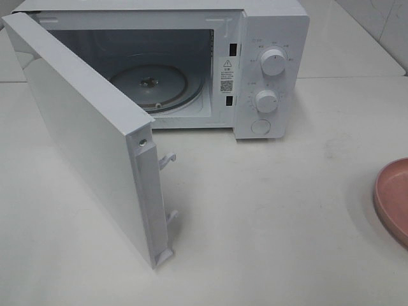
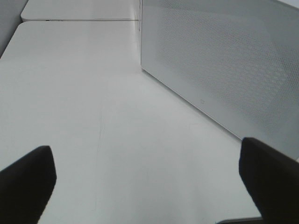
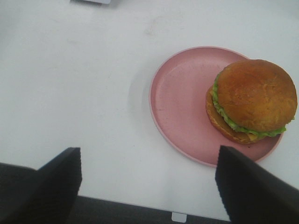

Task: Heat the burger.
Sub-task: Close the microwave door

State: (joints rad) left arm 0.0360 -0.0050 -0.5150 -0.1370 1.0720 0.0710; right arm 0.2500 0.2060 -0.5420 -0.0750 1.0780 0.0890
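**Exterior high: oven open, burger out of frame**

Exterior high view: white microwave (image 1: pixel 191 64) at the back of the white table (image 1: pixel 268 217), door (image 1: pixel 83 137) swung wide toward the camera, glass turntable (image 1: pixel 153 86) bare inside. Only a sliver of the pink plate (image 1: pixel 392 197) visible, cut off by the right edge; no burger, arms or grippers in this frame.

Right wrist view: burger (image 3: pixel 252 100) sitting on the plate's (image 3: pixel 180 107) right side, well off centre, bun up, lettuce frill showing. Right gripper (image 3: pixel 149 182) above the table short of the plate, spread wide, holding nothing, fingers cropped.

Left wrist view: left gripper (image 2: pixel 147 179) spread fully, empty, only dark fingertips (image 2: pixel 28 179) showing; perforated grey microwave door panel (image 2: pixel 224 65) standing just beside.
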